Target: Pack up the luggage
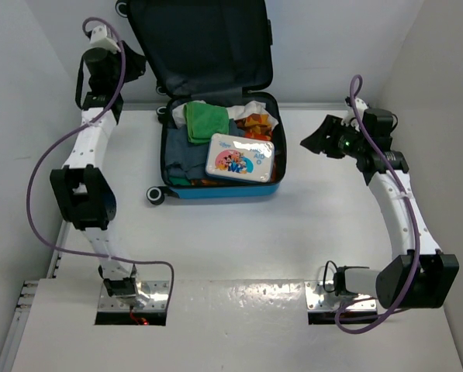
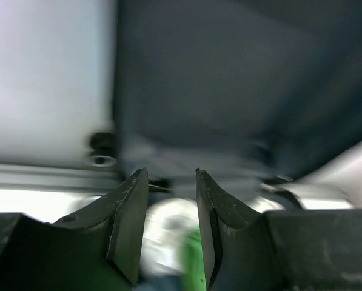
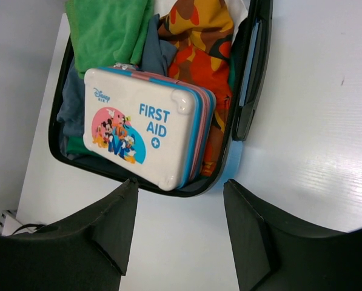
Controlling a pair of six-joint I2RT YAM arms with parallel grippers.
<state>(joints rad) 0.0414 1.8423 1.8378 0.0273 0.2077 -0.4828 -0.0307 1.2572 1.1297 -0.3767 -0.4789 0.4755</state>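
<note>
**Where is the luggage?**

It lies on the desk (image 1: 239,240), at the far middle, between my two arms. The luggage (image 1: 223,191) is open. Its lid stands up on the far side with the dark lining facing me. The blue lower shell lies flat, and a black wheel (image 1: 154,195) sticks out at its near left corner.

**What is inside the shell?**

A white first-aid box (image 3: 147,130) with cartoon figures lies on top, toward the near right. Behind it are a green cloth (image 3: 105,27) on the left and an orange patterned cloth (image 3: 196,42) on the right. Some blue-grey fabric (image 3: 155,51) lies between them and runs under the box.

**And your left pincer?**

My left pincer (image 2: 171,176) is raised by the left side of the lid, close to the dark lining. The wrist view there is blurred. Its fingers (image 2: 129,206) stand a little apart, with nothing gripped between them.

**Your right pincer?**

My right pincer (image 3: 179,185) hangs above the desk, just right of the luggage and pointed toward it. Its fingers are spread wide and hold nothing, and it touches neither the shell nor the box. In its wrist view, the first-aid box sits just beyond the fingertips.
</note>
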